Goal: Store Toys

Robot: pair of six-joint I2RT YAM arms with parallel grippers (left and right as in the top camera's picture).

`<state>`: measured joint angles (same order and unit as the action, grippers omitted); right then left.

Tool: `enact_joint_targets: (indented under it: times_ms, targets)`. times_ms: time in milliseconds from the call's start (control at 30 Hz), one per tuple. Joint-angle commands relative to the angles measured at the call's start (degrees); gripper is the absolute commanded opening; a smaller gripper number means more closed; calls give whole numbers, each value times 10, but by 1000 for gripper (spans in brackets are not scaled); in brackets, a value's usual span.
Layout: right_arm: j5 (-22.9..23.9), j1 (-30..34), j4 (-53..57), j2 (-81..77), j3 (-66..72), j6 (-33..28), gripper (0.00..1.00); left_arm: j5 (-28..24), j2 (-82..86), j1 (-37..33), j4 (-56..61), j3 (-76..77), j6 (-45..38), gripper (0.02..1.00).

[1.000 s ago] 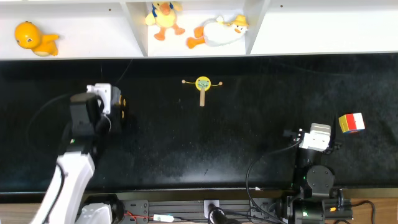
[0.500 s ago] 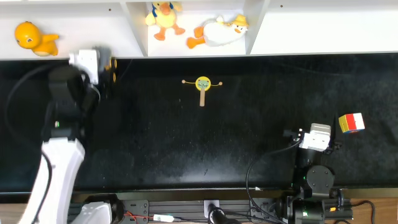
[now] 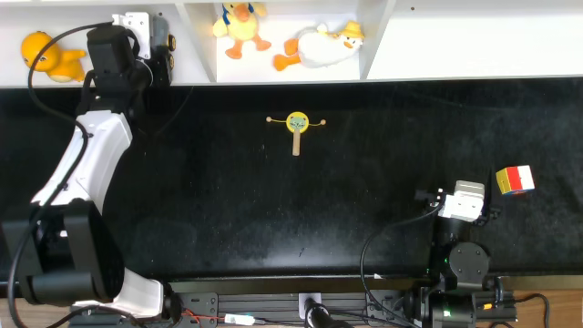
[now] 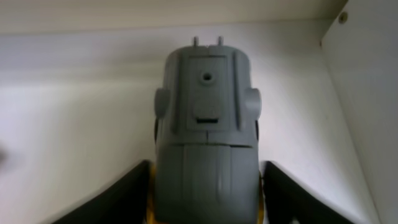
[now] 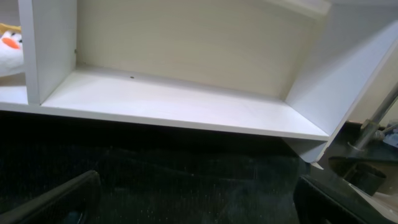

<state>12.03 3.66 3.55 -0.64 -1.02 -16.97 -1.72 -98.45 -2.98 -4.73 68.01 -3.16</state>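
Note:
My left gripper (image 3: pixel 155 38) is opening around a grey toy vehicle (image 4: pixel 205 124) with yellow trim inside the left compartment of the white shelf (image 3: pixel 100 73), next to the divider. An orange duck (image 3: pixel 52 55) sits in the same compartment, farther left. A yellow plush duck (image 3: pixel 240 25) and a white plush duck (image 3: pixel 319 46) lie in the middle compartment. On the black table a small green-faced rattle (image 3: pixel 297 126) lies at centre and a coloured cube (image 3: pixel 515 179) at the right. My right gripper (image 3: pixel 460 202) rests open near its base, fingers (image 5: pixel 50 199) wide apart.
The right shelf compartment (image 5: pixel 174 99) stands in front of the right gripper with nothing in it. Shelf dividers (image 3: pixel 205 36) separate the compartments. Cables run along the table's front edge (image 3: pixel 301 314).
My left arm has carried the grey toy from the table's left side up over the shelf edge and into the left compartment. The right arm has not moved.

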Motion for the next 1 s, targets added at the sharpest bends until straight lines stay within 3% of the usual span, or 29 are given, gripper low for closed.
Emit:
enact_joint_targets:
  times_ms: [33, 233, 367, 567, 900, 1000]
  targets:
    - [2, 1, -3, 4, 7, -2, 993, -3, 7, 0, -38, 5, 5, 998]
    - [2, 1, -3, 4, 7, -2, 996, 0, 111, 0, -123, -47, 4, 998]
    - [2, 1, -3, 4, 7, -2, 996, 62, 329, 0, -124, -208, 5, 998]
    - [2, 1, -3, 4, 7, -2, 996, 71, 641, 0, -89, -416, 0, 998]
    - [2, 1, -3, 4, 7, -2, 996, 69, 847, 21, 228, -678, 18, 998]
    - [2, 1, -3, 4, 7, -2, 996, 67, 892, 24, 94, -676, 17, 998]
